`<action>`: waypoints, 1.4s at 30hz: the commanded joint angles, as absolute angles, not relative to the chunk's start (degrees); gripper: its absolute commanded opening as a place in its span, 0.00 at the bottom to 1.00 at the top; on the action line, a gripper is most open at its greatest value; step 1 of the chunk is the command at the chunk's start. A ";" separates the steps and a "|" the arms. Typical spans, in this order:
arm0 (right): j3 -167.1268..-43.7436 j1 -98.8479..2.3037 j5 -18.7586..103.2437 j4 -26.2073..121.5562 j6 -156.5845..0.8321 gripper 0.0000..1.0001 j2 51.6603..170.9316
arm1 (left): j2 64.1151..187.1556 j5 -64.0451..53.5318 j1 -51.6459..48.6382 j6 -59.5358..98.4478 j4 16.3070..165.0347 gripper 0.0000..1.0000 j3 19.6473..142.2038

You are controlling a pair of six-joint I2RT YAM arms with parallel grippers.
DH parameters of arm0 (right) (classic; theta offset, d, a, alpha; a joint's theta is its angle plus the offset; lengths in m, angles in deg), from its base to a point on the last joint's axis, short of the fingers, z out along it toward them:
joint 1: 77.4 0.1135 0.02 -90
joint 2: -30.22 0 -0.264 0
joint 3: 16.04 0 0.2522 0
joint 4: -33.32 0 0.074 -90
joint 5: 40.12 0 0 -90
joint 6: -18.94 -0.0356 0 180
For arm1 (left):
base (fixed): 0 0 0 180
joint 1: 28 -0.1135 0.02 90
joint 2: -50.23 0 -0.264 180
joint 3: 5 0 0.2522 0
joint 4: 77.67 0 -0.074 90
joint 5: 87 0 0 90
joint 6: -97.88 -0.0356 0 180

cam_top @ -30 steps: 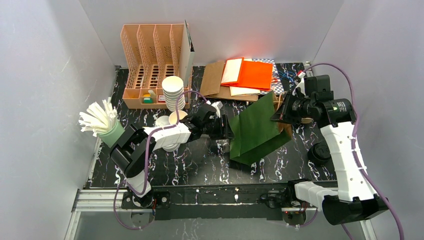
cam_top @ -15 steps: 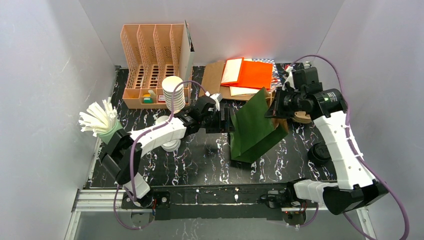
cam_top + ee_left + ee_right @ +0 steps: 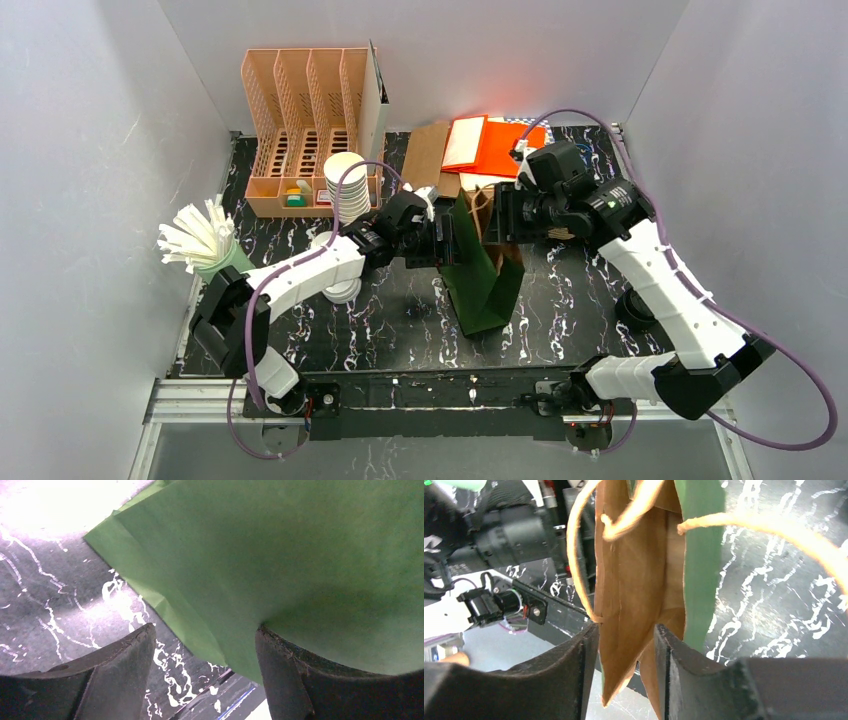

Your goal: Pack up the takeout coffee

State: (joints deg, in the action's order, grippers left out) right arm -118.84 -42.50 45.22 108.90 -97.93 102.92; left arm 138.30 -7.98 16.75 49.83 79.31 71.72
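Nearest me on the table (image 3: 400,325), the green bag (image 3: 487,290) stands upright, mouth up. My left gripper (image 3: 204,630) is released, fingers wide, one finger against the bag's left side. My right gripper (image 3: 626,627) is at the bag's mouth, fingers parted either side of the brown inner wall, slack rather than clenched, with the twine handles (image 3: 583,555) looping above. Left of the bag, the cup (image 3: 324,240) is mostly hidden behind my left forearm. Only a white rim shows, outside the bag. Behind it rises the stack (image 3: 346,185), then the rack (image 3: 300,110) and orange sheets (image 3: 505,145) by the back wall.
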 commanded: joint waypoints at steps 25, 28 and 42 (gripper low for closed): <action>-134.12 -38.64 61.93 111.15 -96.41 0.77 102.90 | 126.93 6.73 20.21 58.07 57.06 0.85 94.75; -132.55 -38.64 62.18 112.36 -96.19 0.78 103.12 | 128.15 9.81 23.77 57.71 56.97 0.97 96.29; -126.54 -38.64 64.14 112.14 -92.85 0.72 106.04 | 140.13 21.53 29.66 62.83 47.69 0.91 105.56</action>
State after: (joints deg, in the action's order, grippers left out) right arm -127.16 -38.75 62.77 112.66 -94.39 104.61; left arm 138.37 15.63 28.81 60.63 53.15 101.55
